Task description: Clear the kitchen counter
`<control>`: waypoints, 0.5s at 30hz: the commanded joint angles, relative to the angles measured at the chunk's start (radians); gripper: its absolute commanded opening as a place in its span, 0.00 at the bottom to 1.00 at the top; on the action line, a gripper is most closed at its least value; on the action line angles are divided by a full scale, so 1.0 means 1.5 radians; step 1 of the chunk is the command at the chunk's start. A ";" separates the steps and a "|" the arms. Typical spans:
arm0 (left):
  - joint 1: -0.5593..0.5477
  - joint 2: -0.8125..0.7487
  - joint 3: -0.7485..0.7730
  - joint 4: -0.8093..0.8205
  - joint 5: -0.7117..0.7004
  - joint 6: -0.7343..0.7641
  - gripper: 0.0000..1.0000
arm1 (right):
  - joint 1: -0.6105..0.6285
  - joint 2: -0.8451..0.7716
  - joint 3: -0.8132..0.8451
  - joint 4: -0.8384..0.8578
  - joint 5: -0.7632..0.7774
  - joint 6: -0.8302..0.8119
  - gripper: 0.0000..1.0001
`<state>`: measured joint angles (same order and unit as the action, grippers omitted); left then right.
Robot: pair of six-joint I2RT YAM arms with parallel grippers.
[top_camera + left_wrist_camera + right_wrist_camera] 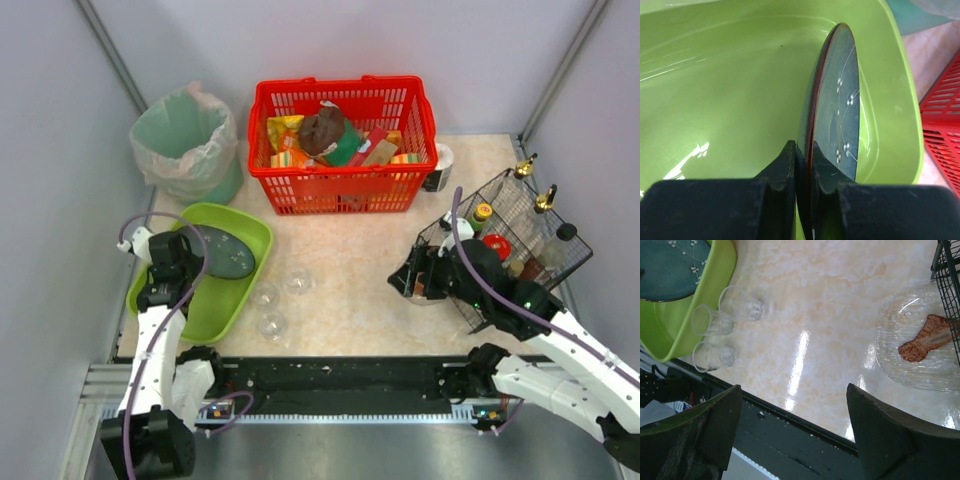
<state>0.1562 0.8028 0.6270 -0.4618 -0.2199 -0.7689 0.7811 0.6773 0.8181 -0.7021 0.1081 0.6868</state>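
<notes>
The pale marble kitchen counter (345, 255) holds three clear glasses (272, 300) beside the lime-green tray (215, 305). My left gripper (190, 258) is shut on the rim of a dark teal plate (228, 252) and holds it inside the tray. In the left wrist view the plate (842, 110) stands edge-on between the fingers (785, 165). My right gripper (410, 278) is open and empty above the counter's front right. Its wrist view shows a clear ridged glass plate (920, 315) with a brown food scrap (922, 337) on it, and the glasses (722, 322).
A red basket (345, 150) full of packaged food stands at the back. A green-lined bin (185, 140) is at the back left. A black wire rack (520, 235) with bottles stands at the right. The black rail (340, 375) runs along the front edge.
</notes>
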 commanded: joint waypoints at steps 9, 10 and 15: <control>0.006 0.026 -0.117 0.364 0.018 -0.058 0.03 | -0.004 0.033 0.015 0.045 -0.004 -0.026 0.83; 0.006 0.040 -0.120 0.368 0.015 -0.062 0.04 | -0.004 0.033 0.016 0.047 -0.003 -0.024 0.82; 0.010 0.098 -0.101 0.326 -0.012 -0.066 0.11 | -0.004 0.017 0.007 0.061 0.015 -0.010 0.81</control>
<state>0.1638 0.9100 0.4339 -0.0929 -0.2020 -0.8383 0.7811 0.7254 0.8181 -0.6704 0.1051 0.6651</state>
